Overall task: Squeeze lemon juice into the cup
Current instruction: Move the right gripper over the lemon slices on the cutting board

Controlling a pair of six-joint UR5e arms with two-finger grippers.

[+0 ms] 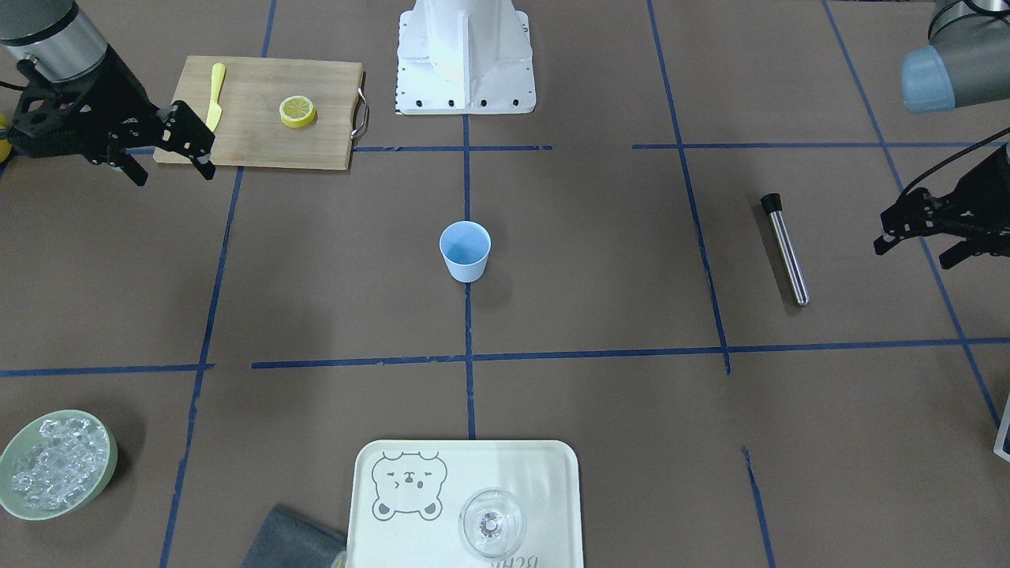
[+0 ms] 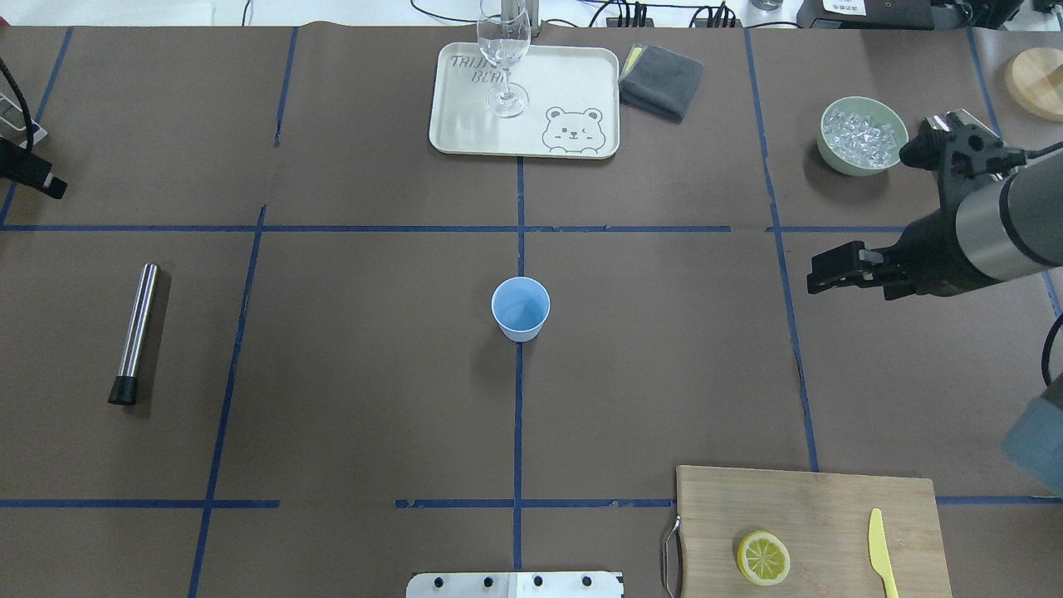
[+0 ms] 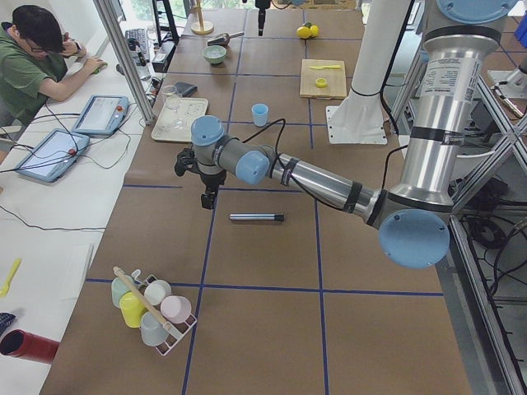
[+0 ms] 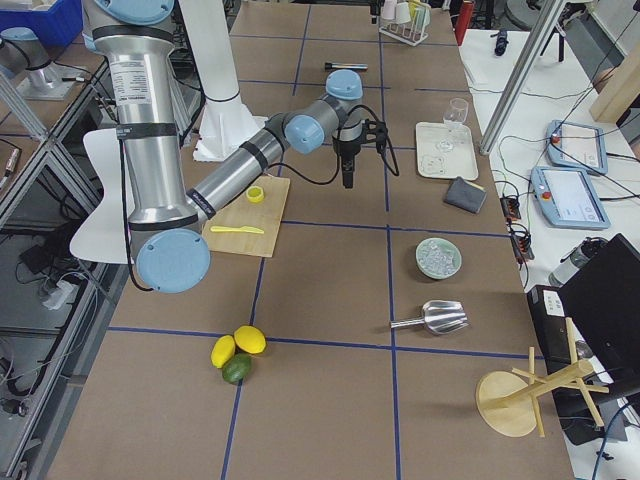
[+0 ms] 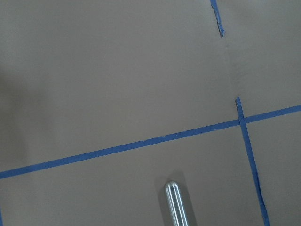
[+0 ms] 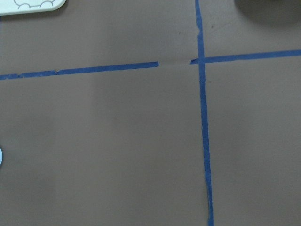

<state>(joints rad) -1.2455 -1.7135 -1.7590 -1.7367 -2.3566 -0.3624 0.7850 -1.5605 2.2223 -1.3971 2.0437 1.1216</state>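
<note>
A: Where's the thin round yellow lemon slice (image 1: 297, 109)?
B: On the wooden board (image 1: 260, 138), robot-side edge — seemingly handy for the right gripper (image 1: 172, 170), fingers spread, empty; the left gripper (image 1: 915, 252), likewise spread and empty, is far from it. The small light-blue cup (image 1: 465, 250) stands mid-table — reachable by both.

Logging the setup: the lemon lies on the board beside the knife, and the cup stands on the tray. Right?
No. The cup stands on the bare table, not on the tray, as the overhead view shows. The lemon does lie on the board beside the knife.
</note>
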